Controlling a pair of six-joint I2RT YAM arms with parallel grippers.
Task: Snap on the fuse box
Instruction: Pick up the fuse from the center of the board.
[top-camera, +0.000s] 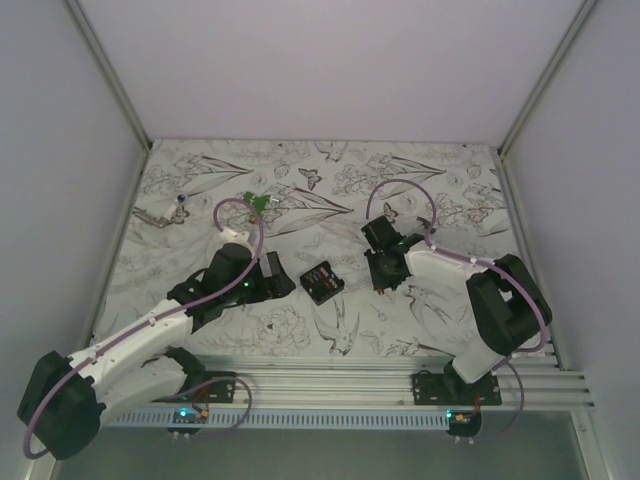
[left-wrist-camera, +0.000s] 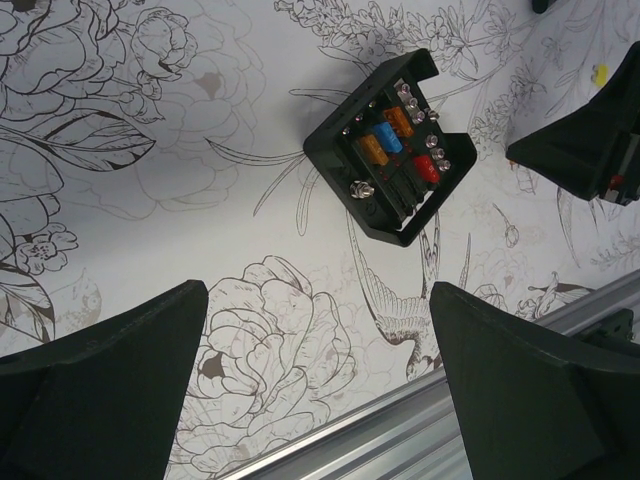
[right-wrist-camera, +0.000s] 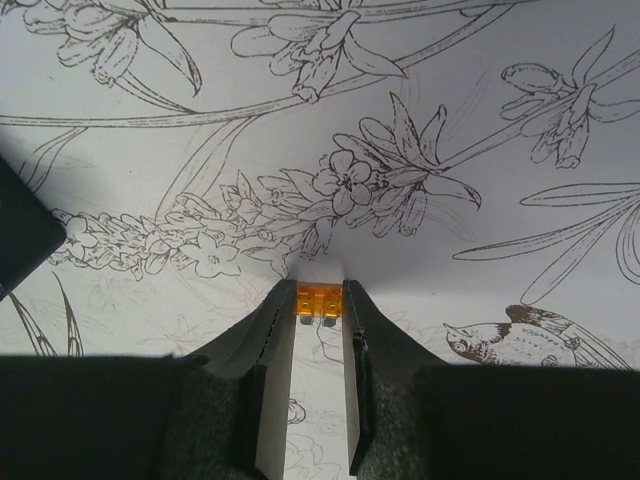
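1. Left gripper (left-wrist-camera: 318, 300): the two black fingers (left-wrist-camera: 100, 385) fill the foreground of the left wrist view. They stand wide apart and hold nothing; the printed table (left-wrist-camera: 150, 200) and part of the rail show between them.
2. Fuse box (left-wrist-camera: 392, 147): it lies flat on the table, open side up, ahead of the left fingers and apart from them. Orange, blue and red fuses sit in its slots.
3. From above, the fuse box (top-camera: 322, 282) sits between the two grippers, just beside the left gripper (top-camera: 275, 275) and a little further from the right gripper (top-camera: 383, 278).
4. Right gripper (right-wrist-camera: 319, 290): the fingers (right-wrist-camera: 275, 380) are drawn close together and pinch a small orange fuse (right-wrist-camera: 319, 301) at their tips. The gripper is low over the table; whether the fuse touches the surface cannot be told.
5. Rail (top-camera: 330, 380): an aluminium rail at the near edge carries both arm bases.
6. Green piece (top-camera: 256, 203): it lies on the table beyond the left arm, well apart from the fuse box.
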